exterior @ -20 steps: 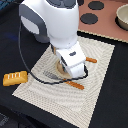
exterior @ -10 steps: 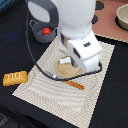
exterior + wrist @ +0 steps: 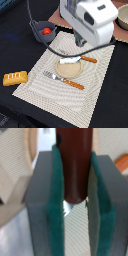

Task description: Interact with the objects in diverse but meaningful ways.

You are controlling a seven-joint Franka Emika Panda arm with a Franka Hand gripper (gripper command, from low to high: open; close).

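Wrist view: my gripper (image 3: 74,203) has its green-padded fingers (image 3: 56,203) clamped on the brown sausage (image 3: 74,165), pads touching both sides, sausage end poking down between them.

Exterior view: arm body (image 3: 92,22) is at the top, right of centre; the gripper itself is hidden there. Striped placemat (image 3: 40,85) on the dark surface (image 3: 15,55). Tan plate (image 3: 69,69) mid-mat, with an orange-handled knife (image 3: 77,59) lying across its far edge. Orange-handled fork (image 3: 62,80) just near of the plate. Yellow scored bread loaf (image 3: 15,78) off the mat, at the exterior view's left. Red tomato (image 3: 46,30) sits inside the grey pot (image 3: 37,26), far left.
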